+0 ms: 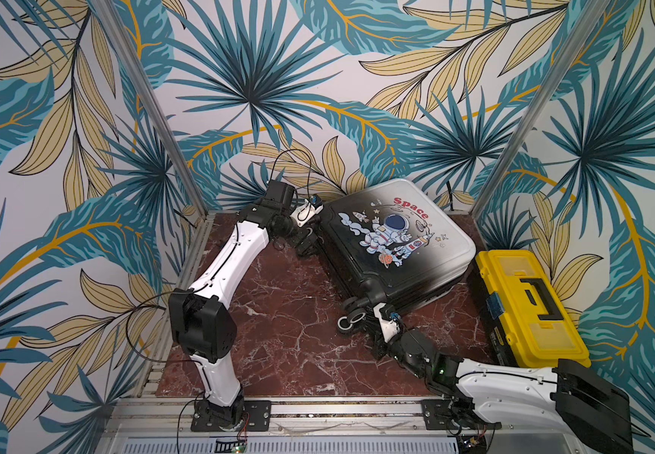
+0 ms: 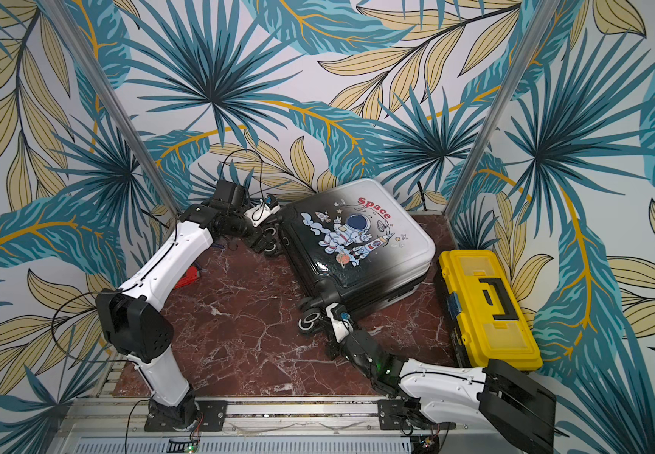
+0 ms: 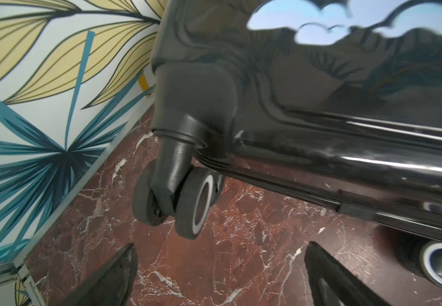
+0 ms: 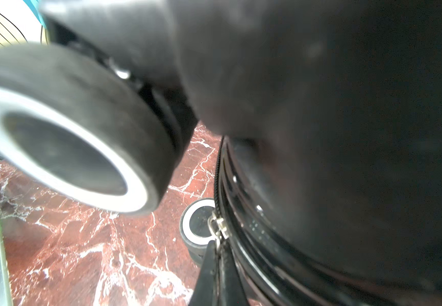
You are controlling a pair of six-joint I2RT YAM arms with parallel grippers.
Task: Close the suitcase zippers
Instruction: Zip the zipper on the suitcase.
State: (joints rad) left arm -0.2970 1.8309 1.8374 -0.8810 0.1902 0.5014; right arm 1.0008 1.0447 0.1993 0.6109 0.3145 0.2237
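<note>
The suitcase (image 1: 396,243) lay flat with its astronaut print facing up, toward the far right of the table (image 1: 290,322). It was turned at an angle, with its wheeled end facing the near left and its opposite edge just beside a yellow toolbox (image 1: 530,306). Its two shell halves sat together, and the black zipper track (image 4: 216,180) ran along the seam between them. At the near wheeled corner, the right gripper (image 4: 218,247) was closed, apparently pinching the small metal zipper pull (image 4: 216,225), beside a spinner wheel (image 4: 63,127). That grip was probably meant for dragging the slider along the seam. The left gripper (image 3: 220,262) was wide open and held nothing. It pointed at the far wheel (image 3: 188,204) but did not touch it, and it seemed placed to brace that corner so the case would not slide or turn under the pull. The tabletop was dark red marble pattern with white veins, smooth enough to let the case skid. Walls (image 1: 239,78) printed with large teal and yellow tropical leaves enclosed the cell, and slanting aluminium posts (image 1: 153,118) stood at the far corners.
</note>
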